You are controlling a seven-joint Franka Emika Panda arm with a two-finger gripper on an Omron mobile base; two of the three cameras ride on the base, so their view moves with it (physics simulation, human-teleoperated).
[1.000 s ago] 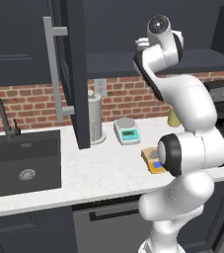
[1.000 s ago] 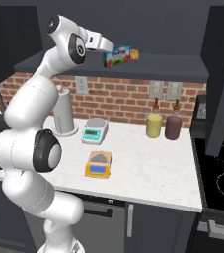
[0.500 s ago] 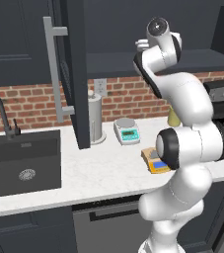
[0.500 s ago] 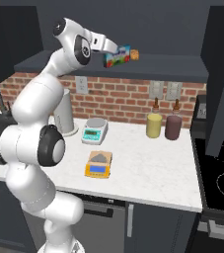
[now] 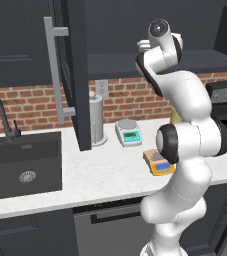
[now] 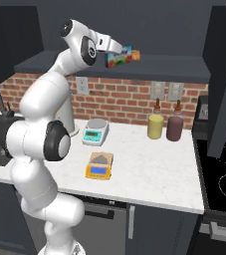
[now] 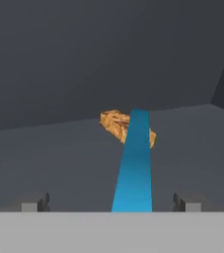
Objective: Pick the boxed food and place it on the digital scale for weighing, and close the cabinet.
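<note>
The boxed food (image 6: 120,58), a blue carton with red and green pictures, stands on edge on the open cabinet's shelf (image 6: 149,73). In the hand view the boxed food (image 7: 133,170) shows as a narrow blue strip running between my two fingertips (image 7: 186,201). My gripper (image 6: 117,49) is open and reaches into the cabinet, its jaws either side of the carton's near end without closing on it. The gripper (image 7: 111,202) holds nothing. The orange-yellow digital scale (image 6: 99,166) lies on the white counter below, also seen as the digital scale (image 5: 158,163). The cabinet door (image 5: 79,75) hangs open.
A small orange snack (image 7: 114,123) lies just behind the carton. A white-and-teal scale (image 6: 95,132), a yellow bottle (image 6: 155,125) and a dark bottle (image 6: 174,127) stand by the brick wall. A second open door (image 6: 225,74) hangs right. Sink (image 5: 21,167) lies left.
The hand has pushed a little further into the cabinet toward the carton, staying open. The carton and snack have not moved.
</note>
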